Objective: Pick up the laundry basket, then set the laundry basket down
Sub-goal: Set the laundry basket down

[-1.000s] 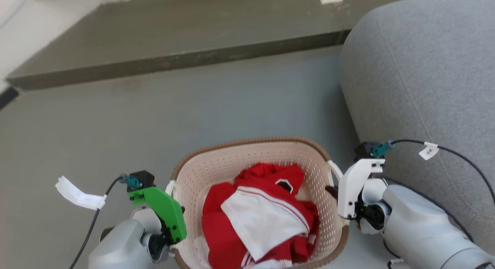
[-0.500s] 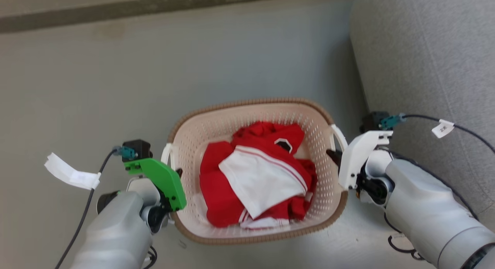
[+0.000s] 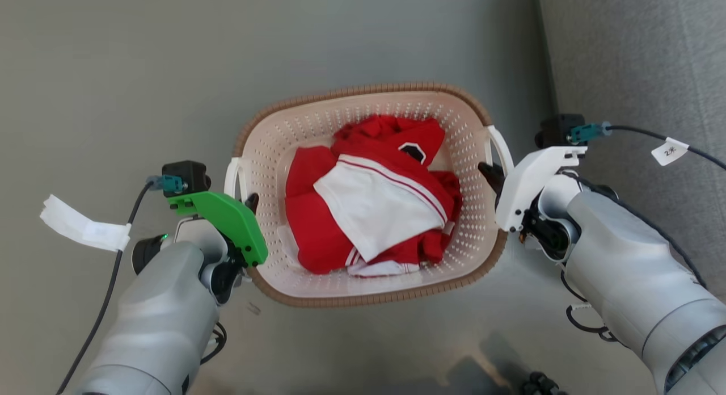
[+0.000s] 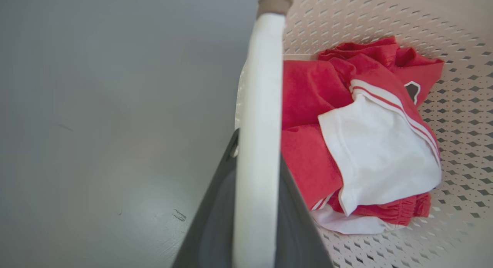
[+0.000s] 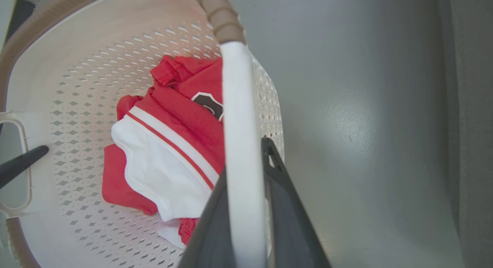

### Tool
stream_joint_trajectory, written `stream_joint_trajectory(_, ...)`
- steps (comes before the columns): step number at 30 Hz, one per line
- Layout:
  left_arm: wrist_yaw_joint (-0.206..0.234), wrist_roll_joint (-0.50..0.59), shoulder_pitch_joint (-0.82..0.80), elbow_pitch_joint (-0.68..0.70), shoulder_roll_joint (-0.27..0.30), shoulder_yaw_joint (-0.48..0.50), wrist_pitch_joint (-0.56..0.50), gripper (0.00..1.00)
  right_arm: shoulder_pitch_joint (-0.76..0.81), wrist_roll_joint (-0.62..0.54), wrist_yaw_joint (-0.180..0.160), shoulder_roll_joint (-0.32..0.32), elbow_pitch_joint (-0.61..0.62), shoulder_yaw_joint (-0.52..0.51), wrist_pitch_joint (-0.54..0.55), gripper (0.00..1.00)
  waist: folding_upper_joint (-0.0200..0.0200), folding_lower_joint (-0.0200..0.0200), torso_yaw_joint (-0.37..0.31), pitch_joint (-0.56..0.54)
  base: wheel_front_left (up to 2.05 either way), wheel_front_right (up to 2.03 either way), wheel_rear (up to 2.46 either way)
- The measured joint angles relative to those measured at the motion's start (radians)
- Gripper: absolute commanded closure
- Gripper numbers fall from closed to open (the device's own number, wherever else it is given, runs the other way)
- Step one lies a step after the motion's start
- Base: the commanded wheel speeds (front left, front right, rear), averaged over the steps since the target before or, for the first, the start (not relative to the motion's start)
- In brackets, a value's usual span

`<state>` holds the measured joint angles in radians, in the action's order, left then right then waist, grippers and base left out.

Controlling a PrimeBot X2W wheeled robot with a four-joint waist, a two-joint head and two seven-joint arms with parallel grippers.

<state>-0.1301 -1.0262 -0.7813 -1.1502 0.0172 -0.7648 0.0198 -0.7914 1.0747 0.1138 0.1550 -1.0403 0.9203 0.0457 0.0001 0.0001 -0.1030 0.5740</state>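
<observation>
Head camera first: I'm looking straight down on the laundry basket [image 3: 363, 89], which is sitting between my two arms over the grey floor [image 3: 113, 71], with the grey sofa [image 3: 635, 71] just off to the right. A crumpled red and white garment [image 3: 374, 202] is lying inside it. The left gripper [image 3: 249, 205] is reaching in at the left white handle [image 3: 231, 176], and the right gripper [image 3: 490, 176] is doing the same at the right white handle [image 3: 502, 148]. From up here I can't tell whether the basket is resting on the floor or hanging clear of it.

Left wrist camera: the white handle [image 4: 258, 144] is running straight up the middle, and the two dark fingers [image 4: 215, 214] are pressing against it from either side, so this gripper is clamping the handle. The garment [image 4: 369, 144] is lying to the right against the perforated cream wall [image 4: 462, 106], and bare floor [image 4: 96, 106] is showing to the left.

Right wrist camera: same story, mirrored. The right handle [image 5: 240, 144] is sitting pinched between the dark fingers [image 5: 289, 206], so this gripper is clenching it too. The garment [image 5: 173, 152] is lying in the basket to the left (a dark badge is showing on the red cloth). Across the basket, a dark fingertip of the left gripper [image 5: 19, 166] is poking in at the far handle [image 5: 27, 144].
</observation>
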Motion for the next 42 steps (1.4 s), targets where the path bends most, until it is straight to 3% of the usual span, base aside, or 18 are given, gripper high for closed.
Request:
stream_joint_trajectory(16, 0.000, 0.030, -0.085, -0.031, 0.002, 0.000, 0.098, 1.00, -0.064, -0.001, 0.000, -0.016, -0.008, -0.004, -0.118, 1.00, 0.0000, 0.0000, -0.012, 0.186, 0.00, 0.00, 0.00)
stream_joint_trajectory(28, 0.000, 0.049, -0.110, -0.051, 0.002, -0.002, 0.155, 1.00, -0.067, 0.000, 0.000, -0.030, -0.018, -0.006, -0.219, 1.00, 0.0000, 0.0000, -0.015, 0.246, 0.00, 0.00, 0.00)
stream_joint_trajectory(42, 0.000, 0.054, -0.136, -0.065, -0.001, -0.012, 0.176, 1.00, -0.086, 0.001, 0.009, -0.029, -0.028, -0.002, -0.253, 1.00, 0.0000, -0.0001, -0.016, 0.295, 0.00, 0.00, 0.00)
